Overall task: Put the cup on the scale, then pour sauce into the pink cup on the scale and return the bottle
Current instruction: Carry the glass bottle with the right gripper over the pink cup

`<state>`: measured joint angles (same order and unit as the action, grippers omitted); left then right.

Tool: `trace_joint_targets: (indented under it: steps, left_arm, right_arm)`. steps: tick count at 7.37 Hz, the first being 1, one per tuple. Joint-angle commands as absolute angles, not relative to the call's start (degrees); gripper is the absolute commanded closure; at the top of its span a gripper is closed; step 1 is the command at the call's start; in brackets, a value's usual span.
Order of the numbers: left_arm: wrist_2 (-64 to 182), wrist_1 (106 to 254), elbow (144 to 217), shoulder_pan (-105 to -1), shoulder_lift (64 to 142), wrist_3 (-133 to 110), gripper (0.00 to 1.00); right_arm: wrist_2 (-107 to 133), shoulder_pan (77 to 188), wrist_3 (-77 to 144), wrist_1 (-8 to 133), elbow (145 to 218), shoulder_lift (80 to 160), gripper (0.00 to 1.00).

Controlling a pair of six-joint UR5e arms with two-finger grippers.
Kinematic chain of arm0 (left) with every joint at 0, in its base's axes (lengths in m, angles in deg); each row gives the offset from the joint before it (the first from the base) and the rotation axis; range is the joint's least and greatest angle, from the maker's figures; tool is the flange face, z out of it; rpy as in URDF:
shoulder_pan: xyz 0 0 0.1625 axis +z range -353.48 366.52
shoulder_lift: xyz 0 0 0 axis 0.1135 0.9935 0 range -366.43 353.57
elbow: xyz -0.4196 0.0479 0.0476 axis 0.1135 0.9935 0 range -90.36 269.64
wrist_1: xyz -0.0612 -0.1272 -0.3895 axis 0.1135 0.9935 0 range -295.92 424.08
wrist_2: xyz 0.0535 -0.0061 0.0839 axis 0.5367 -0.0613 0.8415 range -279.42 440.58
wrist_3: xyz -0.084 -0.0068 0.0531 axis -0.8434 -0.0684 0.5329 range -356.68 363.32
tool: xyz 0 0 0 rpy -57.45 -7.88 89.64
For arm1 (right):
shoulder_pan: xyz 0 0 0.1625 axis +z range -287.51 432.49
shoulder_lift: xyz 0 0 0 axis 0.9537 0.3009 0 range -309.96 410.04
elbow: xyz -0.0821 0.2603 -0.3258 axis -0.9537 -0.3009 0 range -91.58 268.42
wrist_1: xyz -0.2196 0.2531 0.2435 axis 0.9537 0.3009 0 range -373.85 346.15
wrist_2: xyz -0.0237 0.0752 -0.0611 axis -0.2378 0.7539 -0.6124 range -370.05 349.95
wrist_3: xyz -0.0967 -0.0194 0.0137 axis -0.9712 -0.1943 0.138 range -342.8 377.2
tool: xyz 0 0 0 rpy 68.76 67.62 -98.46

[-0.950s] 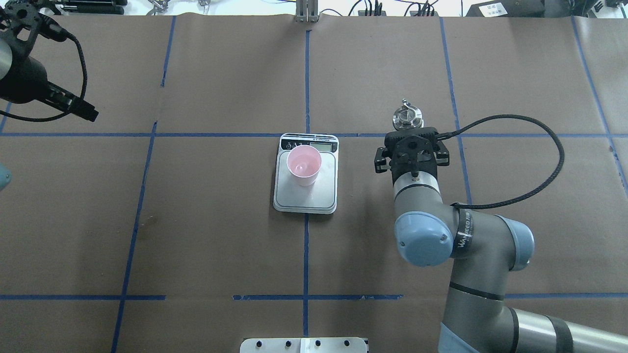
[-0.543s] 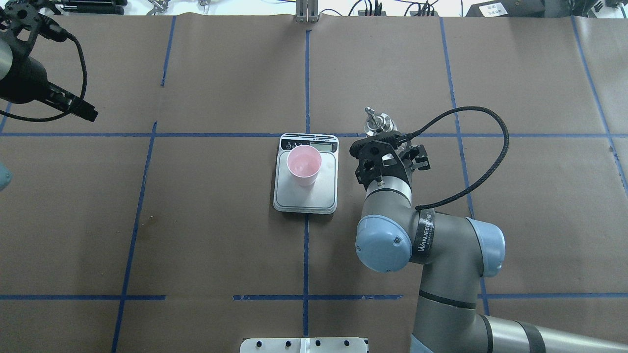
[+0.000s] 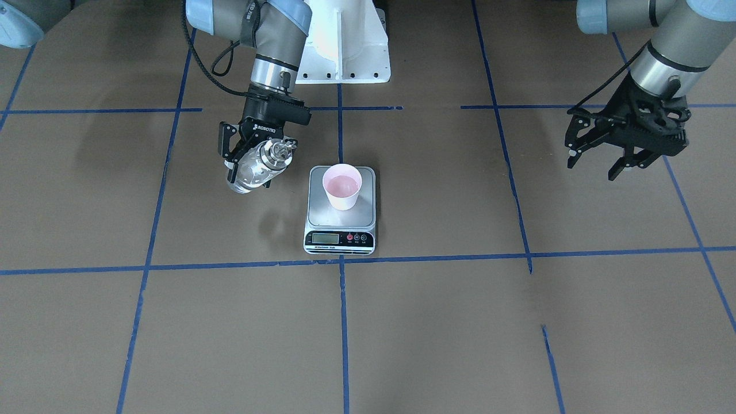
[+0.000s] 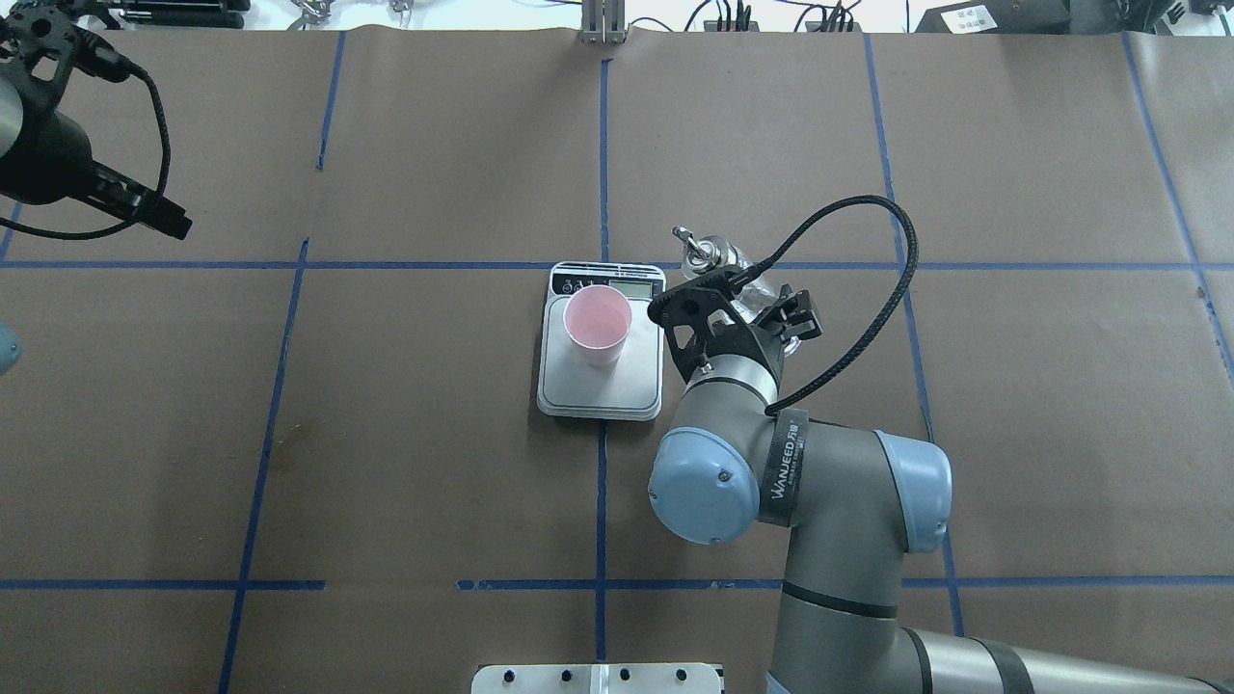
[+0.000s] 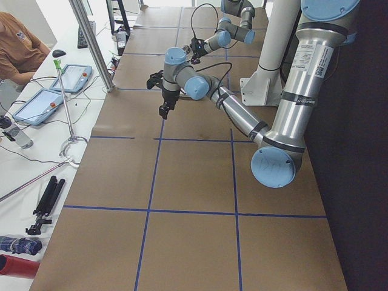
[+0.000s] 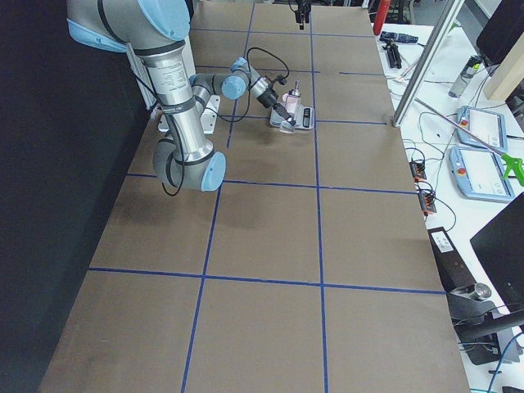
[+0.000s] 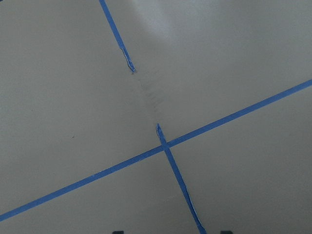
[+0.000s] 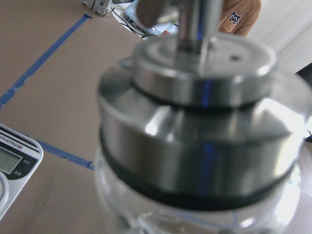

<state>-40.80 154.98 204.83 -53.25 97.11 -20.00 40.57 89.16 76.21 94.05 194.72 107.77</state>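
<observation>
The pink cup stands upright on the silver-grey scale at mid-table; both show from overhead, cup on scale. My right gripper is shut on the glass bottle and holds it above the table beside the scale, tilted, its metal cap and spout pointing toward the cup. The cap fills the right wrist view. The sauce cannot be made out. My left gripper is open and empty, far from the scale, over bare table.
Brown paper with blue tape lines covers the table. The robot's white base stands behind the scale. An operator sits across the table from the base with tablets and cables.
My right arm has carried the bottle leftward from its spot toward the scale and tilted it, spout now pointing at the cup. Cup, scale and left arm have not moved.
</observation>
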Motion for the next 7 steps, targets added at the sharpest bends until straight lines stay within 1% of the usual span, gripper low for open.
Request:
trace_joint_targets:
  steps: [1, 2, 5, 7]
  left_arm:
    - [-40.8, 154.96, 204.78, -53.16, 97.11, -20.06, 0.27]
    - [-40.8, 154.96, 204.78, -53.16, 97.11, -20.06, 0.27]
    - [-40.8, 154.96, 204.69, -53.16, 97.11, -20.06, 0.27]
    - [-40.88, 154.96, 204.69, -53.16, 96.93, -20.06, 0.27]
  right_arm:
    - [41.02, 89.02, 76.17, 95.31, 194.5, 106.82, 1.0]
    - [40.75, 88.84, 75.74, 95.65, 194.42, 106.82, 1.0]
    - [37.43, 88.75, 60.84, 98.29, 194.06, 106.29, 1.0]
    - [35.23, 88.75, 54.77, 101.44, 193.89, 104.71, 1.0]
